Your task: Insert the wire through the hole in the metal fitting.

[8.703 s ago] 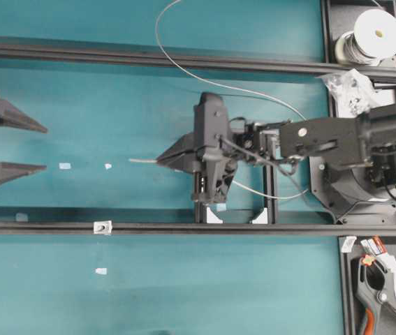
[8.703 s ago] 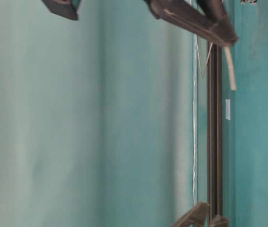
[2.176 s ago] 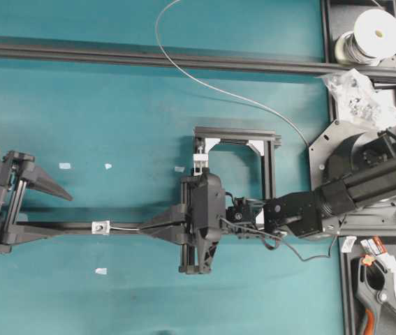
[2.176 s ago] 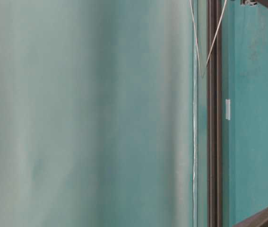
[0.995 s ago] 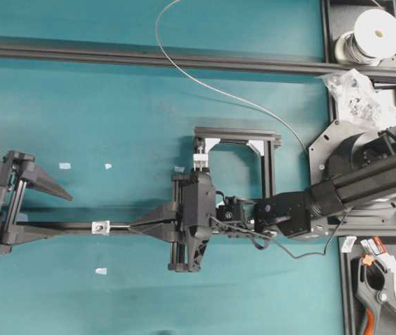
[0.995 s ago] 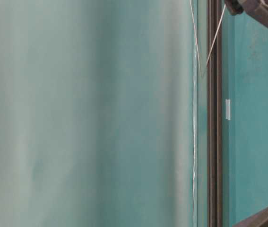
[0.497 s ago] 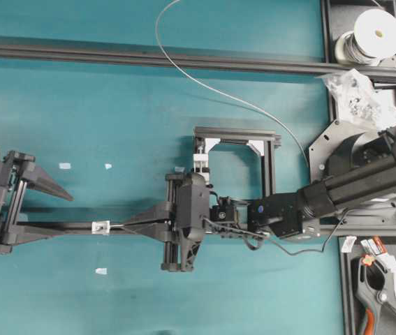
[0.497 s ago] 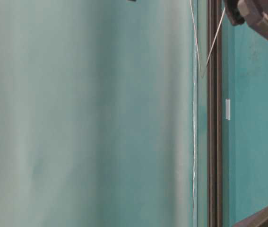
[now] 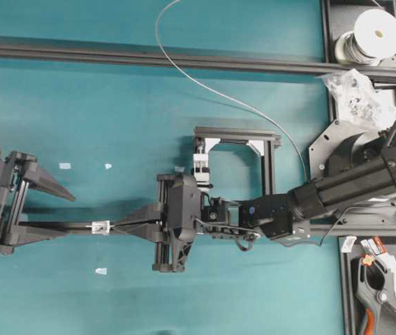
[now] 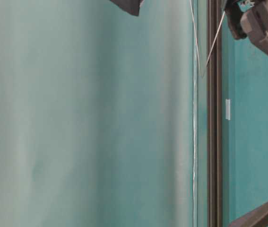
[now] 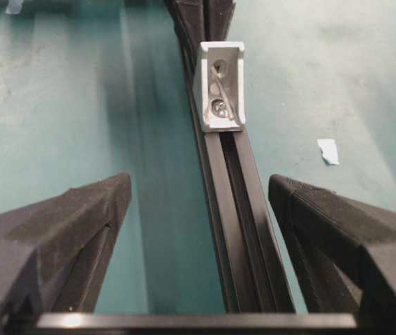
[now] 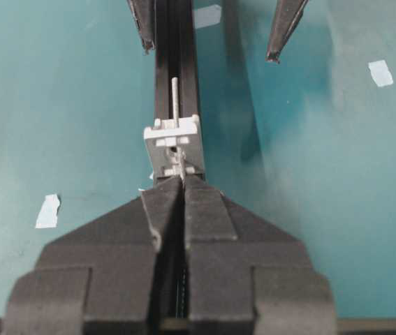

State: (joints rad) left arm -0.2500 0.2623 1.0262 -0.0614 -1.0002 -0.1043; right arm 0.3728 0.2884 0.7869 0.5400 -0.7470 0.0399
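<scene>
The metal fitting [image 9: 100,227] is a small silvery bracket sitting on the black rail [image 9: 82,227]. My right gripper [image 9: 117,227] is shut on the wire [image 9: 156,28], with its tips right against the fitting [image 12: 173,143]. In the right wrist view a short stub of wire [image 12: 175,94] sticks out past the fitting's far side. From the left wrist view the fitting [image 11: 220,98] faces me, with the wire showing in its hole. My left gripper [image 9: 68,216] stands open astride the rail [image 11: 232,209], a little short of the fitting and holding nothing.
The wire spool [image 9: 376,31] and a plastic bag [image 9: 351,87] sit at the top right, a clamp [image 9: 383,293] at the bottom right. A black frame [image 9: 236,132] stands behind the right gripper. Tape scraps [image 9: 64,166] dot the mat. A second rail [image 9: 79,52] crosses the top.
My right gripper has come down to the rail with the wire, and its tips now reach the fitting. The left gripper has stayed open and come down to the rail too.
</scene>
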